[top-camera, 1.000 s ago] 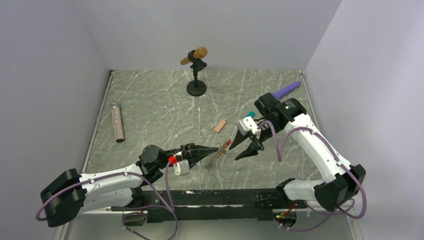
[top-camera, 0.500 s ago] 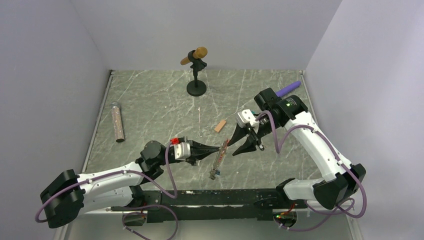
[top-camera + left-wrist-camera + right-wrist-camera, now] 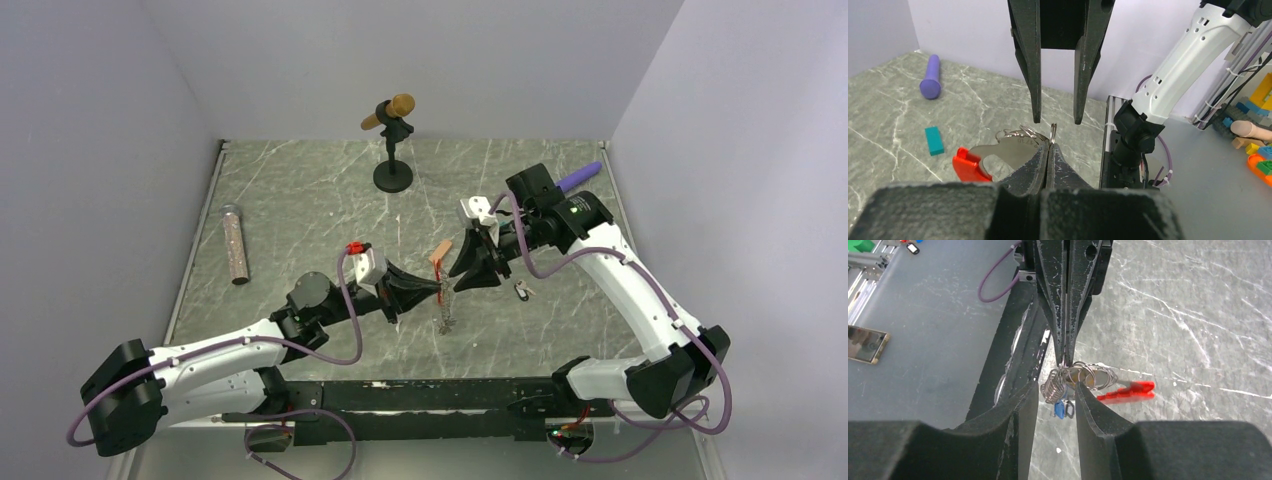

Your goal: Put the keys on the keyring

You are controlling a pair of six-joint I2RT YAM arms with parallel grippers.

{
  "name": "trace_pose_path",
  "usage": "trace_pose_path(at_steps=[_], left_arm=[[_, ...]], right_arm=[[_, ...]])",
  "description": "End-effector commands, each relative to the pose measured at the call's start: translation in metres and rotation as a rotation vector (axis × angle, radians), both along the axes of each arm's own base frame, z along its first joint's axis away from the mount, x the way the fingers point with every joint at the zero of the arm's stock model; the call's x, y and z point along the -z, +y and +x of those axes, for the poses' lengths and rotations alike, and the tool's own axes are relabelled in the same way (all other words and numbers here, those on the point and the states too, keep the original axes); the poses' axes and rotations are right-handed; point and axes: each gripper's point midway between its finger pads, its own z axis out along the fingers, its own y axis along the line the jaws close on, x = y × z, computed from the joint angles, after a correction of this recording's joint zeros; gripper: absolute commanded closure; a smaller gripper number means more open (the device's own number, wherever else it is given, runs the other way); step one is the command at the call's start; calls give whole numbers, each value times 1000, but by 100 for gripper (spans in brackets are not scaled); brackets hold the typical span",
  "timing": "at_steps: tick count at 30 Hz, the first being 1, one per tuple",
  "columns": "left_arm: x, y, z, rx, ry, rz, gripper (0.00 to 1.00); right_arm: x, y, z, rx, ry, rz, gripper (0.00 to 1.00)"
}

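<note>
- Left gripper [image 3: 431, 290] has turned in place in the air. It is clamped tight on the keyring [image 3: 1083, 376], which still hangs over mid-table.
- Right gripper [image 3: 462, 272] has moved a little toward 12 o'clock. Its fingers are spread, straddling the ring coil and holding nothing.
- A key [image 3: 522, 291] now shows on the table at 4 o'clock of the right gripper, so it probably still needs picking up and threading.

The keyring [image 3: 1083, 377] pairs a red clip [image 3: 1128, 390] with silvery rings [image 3: 1091, 374] and a blue tag [image 3: 1059, 409], 1 key [image 3: 522, 291] is black-headed, the table [image 3: 300, 200] is grey-green marble veined white, 1 block [image 3: 934, 140] is teal, and 1 cylinder [image 3: 931, 76] is purple.
</note>
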Motion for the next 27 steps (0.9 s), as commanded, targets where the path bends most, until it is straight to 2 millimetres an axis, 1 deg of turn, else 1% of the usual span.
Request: trace_pose_path(at_steps=[1,16,22,27], left_arm=[[-27,0,6,-22,40,-80,100],[-29,1,15,-70,61,-95,100],[-30,0,17,-77,64,-100,100],[-30,-2,17,-73,64,-102,100]], right_arm=[[0,5,7,35,16,-1,64],[5,10,8,38,100,6,70],[9,12,10,52,124,-2,75],[7,14,11,49,139,5,78]])
